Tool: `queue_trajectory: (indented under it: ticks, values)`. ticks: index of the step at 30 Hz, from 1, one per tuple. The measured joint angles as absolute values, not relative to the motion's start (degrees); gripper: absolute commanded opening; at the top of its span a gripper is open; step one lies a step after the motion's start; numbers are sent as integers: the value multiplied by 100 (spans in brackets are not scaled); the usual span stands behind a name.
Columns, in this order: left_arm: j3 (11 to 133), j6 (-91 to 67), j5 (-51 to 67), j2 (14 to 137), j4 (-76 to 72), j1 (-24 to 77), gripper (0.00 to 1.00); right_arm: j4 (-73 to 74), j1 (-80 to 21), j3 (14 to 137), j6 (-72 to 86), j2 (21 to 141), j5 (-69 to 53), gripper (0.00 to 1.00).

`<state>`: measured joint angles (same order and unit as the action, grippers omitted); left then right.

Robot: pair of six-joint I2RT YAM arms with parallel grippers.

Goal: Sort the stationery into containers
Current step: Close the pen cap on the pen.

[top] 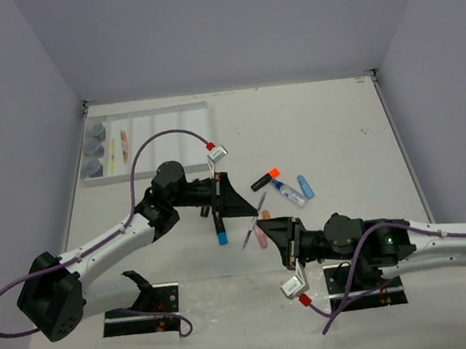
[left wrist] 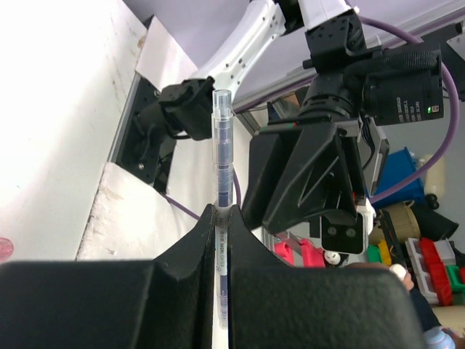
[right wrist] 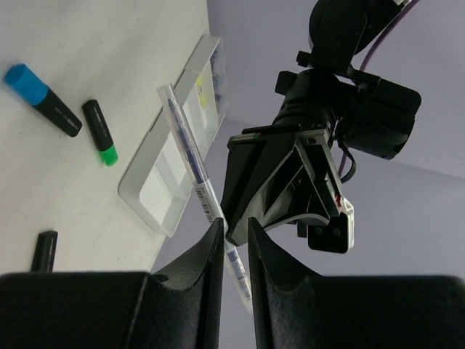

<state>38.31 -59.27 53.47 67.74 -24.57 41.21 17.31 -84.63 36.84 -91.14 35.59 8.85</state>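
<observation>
Handover, looked like, mid-frame in the top view. Left gripper (left wrist: 220, 211) was clamped tight on the thin clear-barrelled pen (left wrist: 222, 145), holding it up off the table. Right gripper (right wrist: 234, 225) had its jaws a bit apart around the same pen, prob not pinching it. White rectangular plastic tray w/ five long compartments (top: 142, 111) sat upper left of the frame. Next move imo: right closes on the pen, then left lets it go.

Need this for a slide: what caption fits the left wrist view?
Left gripper shut on a clear pen that juts out past its fingertips.
</observation>
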Motion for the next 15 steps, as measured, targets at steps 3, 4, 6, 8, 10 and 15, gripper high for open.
queue_trajectory:
  ticks: [3, 4, 6, 8, 10, 15]
  values:
    - [3837, -5894, 5296, 6799, -2526, 4117, 0, 1658, -8475, 3684, -9111, 3551, 786, 25]
    - [3837, -5888, 5278, 6808, -2529, 4115, 0, 1640, -8475, 3684, -9112, 3547, 780, 26]
    - [3837, -5868, 5235, 6825, -2524, 4115, 0, 1605, -8475, 3684, -9104, 3538, 779, 26]
    - [3845, -5778, 5166, 6829, -2488, 4115, 0, 1570, -8475, 3683, -9077, 3498, 780, 28]
    - [3880, -5689, 5077, 6831, -2432, 4115, 0, 1538, -8475, 3671, -9028, 3418, 781, 28]
    - [4163, -5169, 4614, 6808, -2040, 4115, 0, 1259, -8475, 3464, -8544, 2909, 805, 32]
